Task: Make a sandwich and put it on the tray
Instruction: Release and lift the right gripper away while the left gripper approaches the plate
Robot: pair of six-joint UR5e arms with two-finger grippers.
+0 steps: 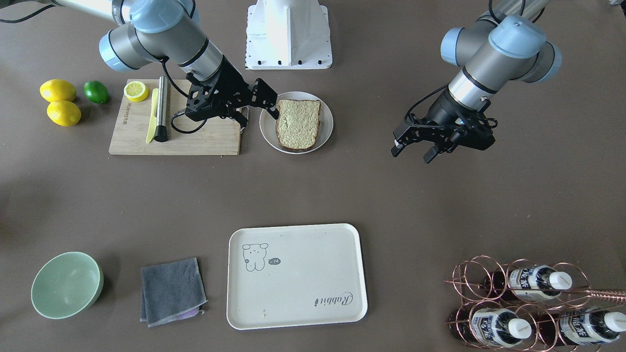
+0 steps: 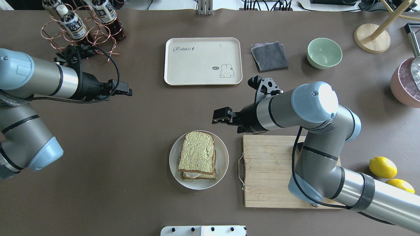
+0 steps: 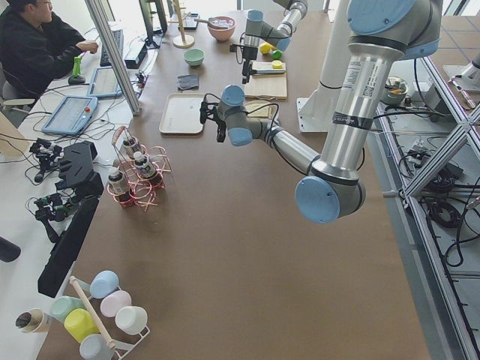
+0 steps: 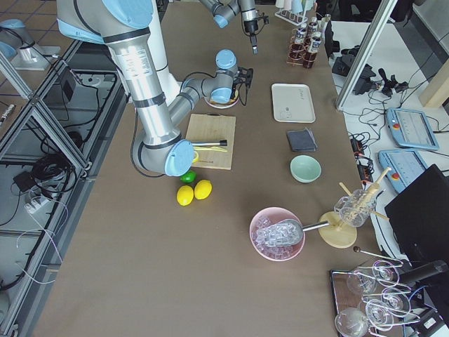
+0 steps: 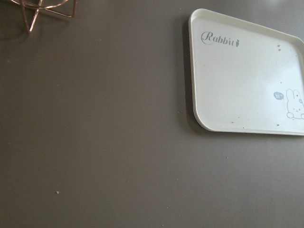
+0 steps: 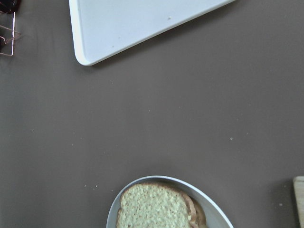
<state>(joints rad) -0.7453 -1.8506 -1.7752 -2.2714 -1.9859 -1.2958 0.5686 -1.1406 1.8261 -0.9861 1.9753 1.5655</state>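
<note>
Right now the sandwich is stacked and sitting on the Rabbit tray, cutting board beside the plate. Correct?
No. The sandwich is stacked, but it sits on the round white plate, not the tray, which the overhead view shows holding nothing. The cutting board is beside the plate, as you said.

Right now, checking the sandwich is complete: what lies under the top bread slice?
A lower slice and a sliver of white egg peek out; its yolk is covered.

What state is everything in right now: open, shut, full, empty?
Sandwich: stacked, on the plate.
Tray: empty.
Left claw: open, empty.
Right claw: open, empty, beside the plate.
Bowl: upright, empty.
Cloth: folded.
Bottles: capped.
</note>
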